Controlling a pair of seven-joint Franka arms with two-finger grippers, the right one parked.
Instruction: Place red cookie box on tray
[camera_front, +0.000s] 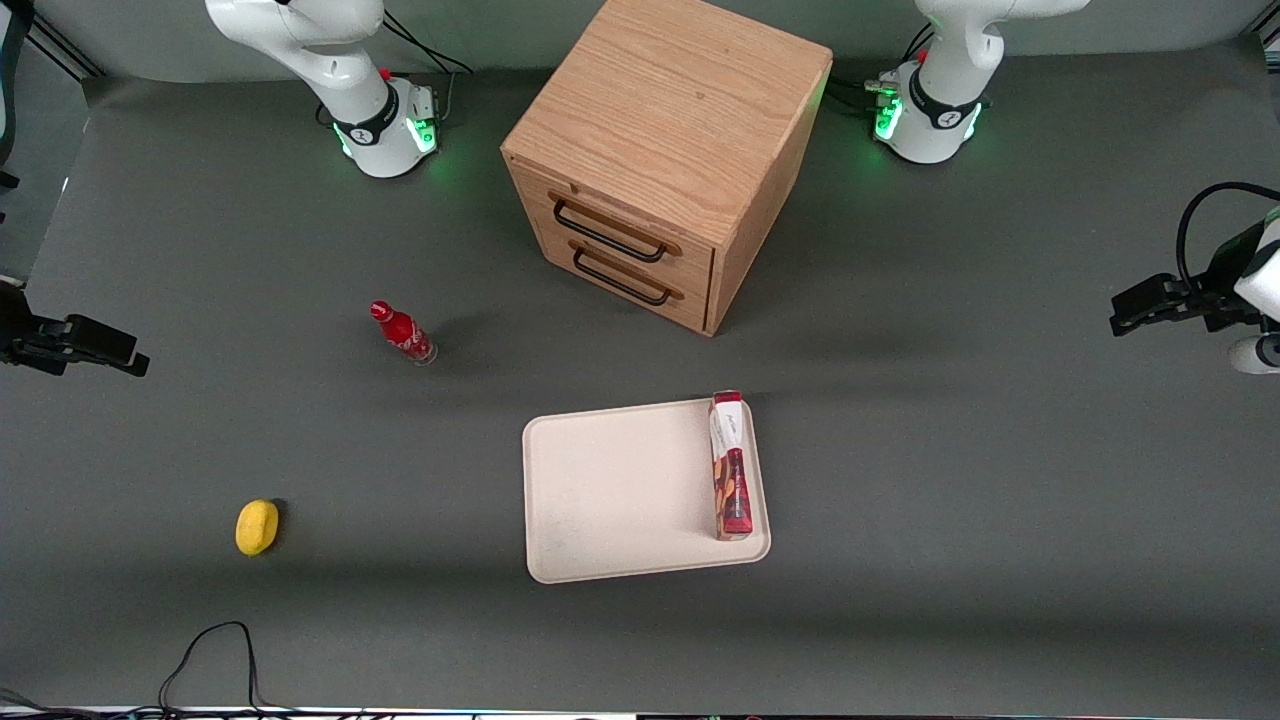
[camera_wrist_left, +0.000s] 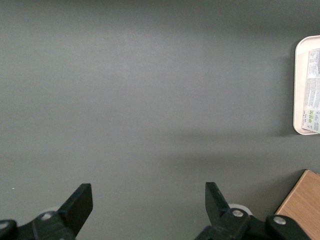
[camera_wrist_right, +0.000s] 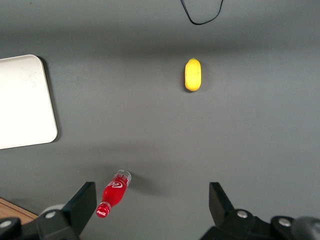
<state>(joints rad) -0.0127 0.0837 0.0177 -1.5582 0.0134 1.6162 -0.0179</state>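
Box already down: the red cookie box (camera_front: 730, 466) lies inside the tray (camera_front: 610, 490), along the rim on the working arm's side, long axis running toward the front camera. The end effector (camera_wrist_left: 149, 202) hangs released, well apart, over bare tabletop (camera_wrist_left: 150, 100).

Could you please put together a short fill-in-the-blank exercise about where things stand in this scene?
1. The red cookie box lies on the ____.
2. The end effector hovers over bare table, its fingers ____ and holding nothing.
3. The wooden cabinet has ____ drawers with dark handles.
4. The yellow lemon lies nearer to the front camera than the small red ____.

Missing words: tray; open; two; bottle
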